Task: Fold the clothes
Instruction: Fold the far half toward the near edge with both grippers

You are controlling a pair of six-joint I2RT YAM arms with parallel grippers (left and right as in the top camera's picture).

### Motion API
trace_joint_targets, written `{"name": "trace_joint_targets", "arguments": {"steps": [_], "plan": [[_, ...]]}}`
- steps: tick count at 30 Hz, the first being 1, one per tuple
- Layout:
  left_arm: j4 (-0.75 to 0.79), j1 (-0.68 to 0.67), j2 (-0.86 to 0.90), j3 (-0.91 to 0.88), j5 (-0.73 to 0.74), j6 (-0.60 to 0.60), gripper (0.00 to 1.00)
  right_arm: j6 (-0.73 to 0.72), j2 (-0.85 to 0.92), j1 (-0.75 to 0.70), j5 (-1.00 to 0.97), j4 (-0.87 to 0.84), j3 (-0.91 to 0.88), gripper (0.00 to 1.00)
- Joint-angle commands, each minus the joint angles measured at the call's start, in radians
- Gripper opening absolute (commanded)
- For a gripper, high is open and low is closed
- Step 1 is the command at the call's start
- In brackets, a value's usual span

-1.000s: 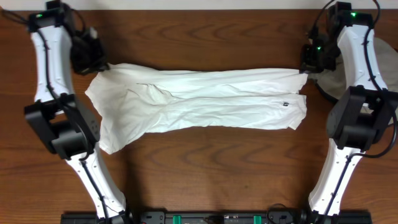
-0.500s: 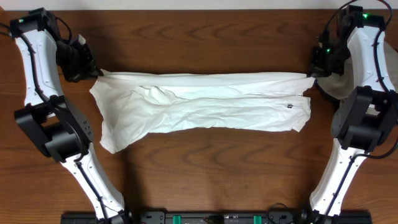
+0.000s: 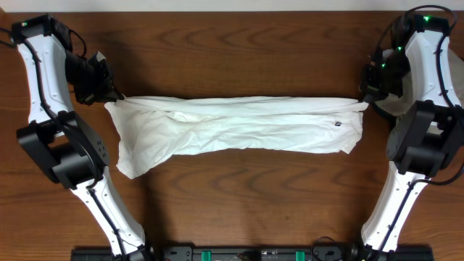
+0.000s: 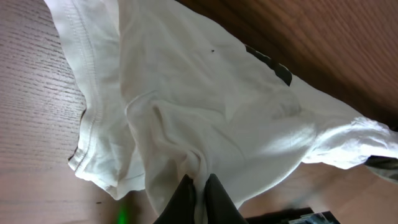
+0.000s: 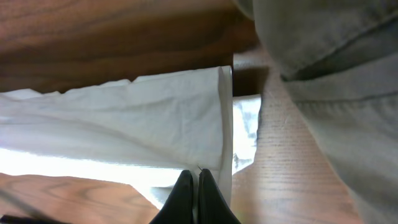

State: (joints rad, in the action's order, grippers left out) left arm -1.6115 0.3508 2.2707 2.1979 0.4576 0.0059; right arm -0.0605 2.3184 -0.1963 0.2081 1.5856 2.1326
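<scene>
Both ends pinched tight on the white T-shirt (image 3: 239,129): left gripper (image 4: 199,186) clamps the far-left edge by the sleeve, right gripper (image 5: 198,177) the far-right hem corner. Shirt's stretched left-right across the table (image 3: 239,43), creased lengthways. Risks imo: pull too taut & the thin pinch slips, fold flops back; right end may snag the grey-beige shirt (image 5: 323,62) just beside it

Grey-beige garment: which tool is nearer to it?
Right. The right tool grips the white T-shirt beside the grey-beige garment; the left tool holds the shirt's far end.
</scene>
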Motion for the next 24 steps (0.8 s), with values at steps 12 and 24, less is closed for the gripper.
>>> {"name": "trace_joint_targets", "arguments": {"steps": [12,24], "plan": [[-0.078,0.002,-0.003,-0.080,-0.043,0.042,0.06,-0.033,-0.023,-0.012,-0.051,0.101,0.014,0.01],[-0.078,0.002,-0.003,-0.161,-0.089,0.034,0.06,-0.032,-0.023,-0.012,-0.055,0.113,0.014,0.01]]}}
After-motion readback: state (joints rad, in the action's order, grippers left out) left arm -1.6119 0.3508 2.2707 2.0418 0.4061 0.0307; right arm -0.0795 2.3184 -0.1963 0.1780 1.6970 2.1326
